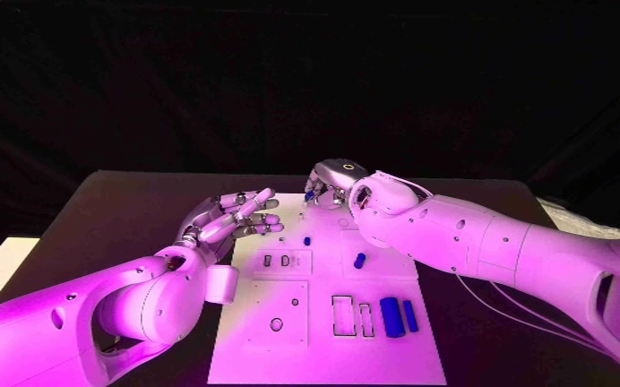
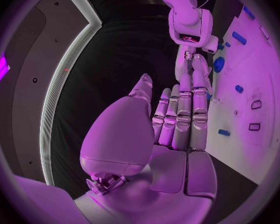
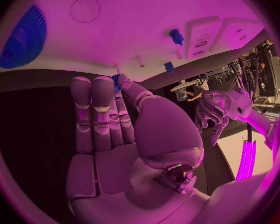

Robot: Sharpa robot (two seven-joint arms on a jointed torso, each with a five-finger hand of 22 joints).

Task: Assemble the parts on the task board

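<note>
The white task board [image 1: 310,351] lies in the middle of the black table. My right hand [image 1: 333,183] hovers over the board's far edge and pinches a small blue part [image 3: 117,79] between thumb and fingertips. My left hand [image 1: 239,217] floats by the board's far left edge, fingers spread and holding nothing; its fingers [image 2: 180,109] stretch straight out. On the board lie a small blue peg [image 1: 307,240], another short blue piece [image 1: 360,260], a thick blue cylinder [image 1: 391,316] and a blue bar [image 1: 409,315]. A blue gear [image 3: 22,37] sits near the right hand.
Rectangular recesses [image 1: 342,315] and smaller slots [image 1: 287,262] are cut into the board, with round holes [image 1: 277,323] nearer me. Bare black table [image 1: 129,217] runs along the board's left and right sides. A dark backdrop closes the far side.
</note>
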